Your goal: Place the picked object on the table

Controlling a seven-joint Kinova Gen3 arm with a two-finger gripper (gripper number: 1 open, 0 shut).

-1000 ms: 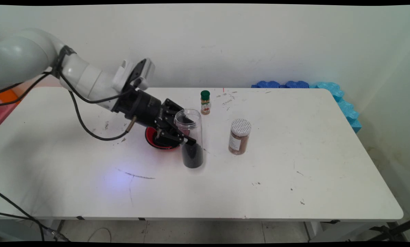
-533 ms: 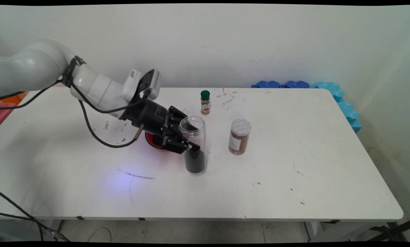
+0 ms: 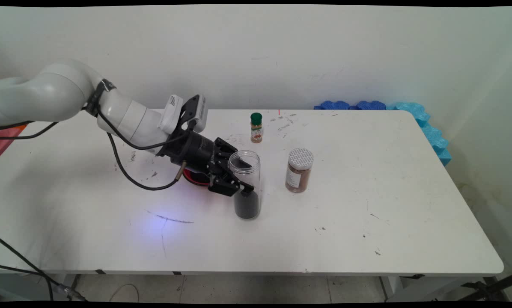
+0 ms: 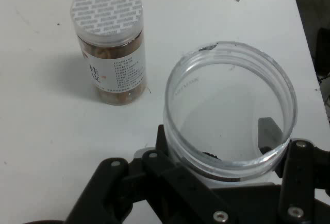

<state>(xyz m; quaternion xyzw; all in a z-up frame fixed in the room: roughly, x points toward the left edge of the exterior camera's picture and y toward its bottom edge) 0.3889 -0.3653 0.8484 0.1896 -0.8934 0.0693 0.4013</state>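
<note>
Black two-finger claw (image 3: 242, 182) clamps the clear, lidless plastic jar (image 3: 245, 184) at mid-height, upright on the white surface (image 3: 367, 205) beside a brown, white-capped spice jar (image 3: 299, 170). Judged light, rigid but slick — dark grains weight its bottom, so gripping low seems safest.

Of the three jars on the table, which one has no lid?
The clear plastic jar with dark contents, held by the gripper; the other two are capped.
</note>
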